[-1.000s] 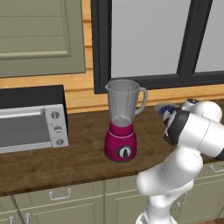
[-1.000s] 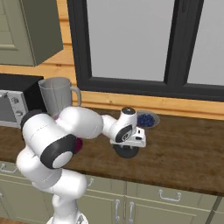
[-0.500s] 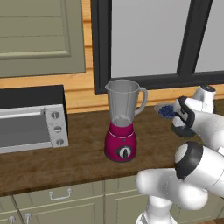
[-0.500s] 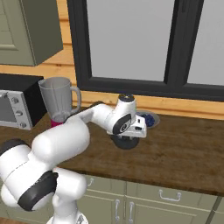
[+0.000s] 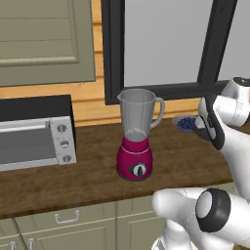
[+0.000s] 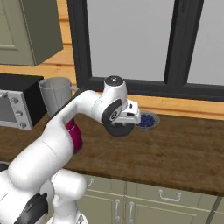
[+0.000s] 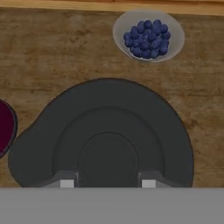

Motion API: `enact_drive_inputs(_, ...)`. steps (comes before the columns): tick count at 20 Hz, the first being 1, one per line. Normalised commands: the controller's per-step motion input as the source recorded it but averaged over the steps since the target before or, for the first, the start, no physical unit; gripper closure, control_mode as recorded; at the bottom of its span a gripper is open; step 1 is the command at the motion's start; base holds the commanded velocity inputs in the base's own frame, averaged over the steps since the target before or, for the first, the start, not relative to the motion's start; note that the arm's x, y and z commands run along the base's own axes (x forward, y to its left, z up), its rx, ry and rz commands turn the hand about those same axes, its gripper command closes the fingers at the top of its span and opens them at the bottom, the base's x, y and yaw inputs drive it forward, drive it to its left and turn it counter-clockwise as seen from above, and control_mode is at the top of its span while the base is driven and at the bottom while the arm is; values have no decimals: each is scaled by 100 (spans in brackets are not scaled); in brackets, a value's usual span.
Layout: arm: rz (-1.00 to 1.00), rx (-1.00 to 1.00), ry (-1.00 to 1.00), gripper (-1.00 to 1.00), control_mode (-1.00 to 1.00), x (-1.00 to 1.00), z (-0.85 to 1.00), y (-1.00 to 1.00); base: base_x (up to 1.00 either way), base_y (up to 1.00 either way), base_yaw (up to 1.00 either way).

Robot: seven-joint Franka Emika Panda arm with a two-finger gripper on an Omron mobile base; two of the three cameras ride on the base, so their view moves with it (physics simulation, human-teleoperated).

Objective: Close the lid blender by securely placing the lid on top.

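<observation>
While lifted higher than before, tool gripping lid, blender uncapped

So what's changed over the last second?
The gripper, shut on the lid, has lifted it off the counter and carried it a little toward the blender, with the arm unfolding. The blender, the blueberry dish and the toaster oven stayed put.

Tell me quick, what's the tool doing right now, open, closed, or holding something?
Tool: closed on the black lid, held above the counter near the dish of blueberries.
</observation>
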Motion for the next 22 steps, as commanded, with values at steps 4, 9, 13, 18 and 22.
enact_drive_inputs(4, 0, 0, -1, 100, -100, -10, 95, 27, 0, 0, 0)
enact_drive_inputs(9, 0, 0, 0, 100, -100, -5, 86, 37, 0, 0, 0)
enact_drive_inputs(13, 0, 0, 0, 100, -100, 0, 70, 49, 0, 0, 0)
enact_drive_inputs(18, 0, 0, 0, 100, -100, 0, 55, 55, 0, 0, 0)
enact_drive_inputs(22, 0, 0, 0, 100, -100, 0, 46, 54, 0, 0, 0)
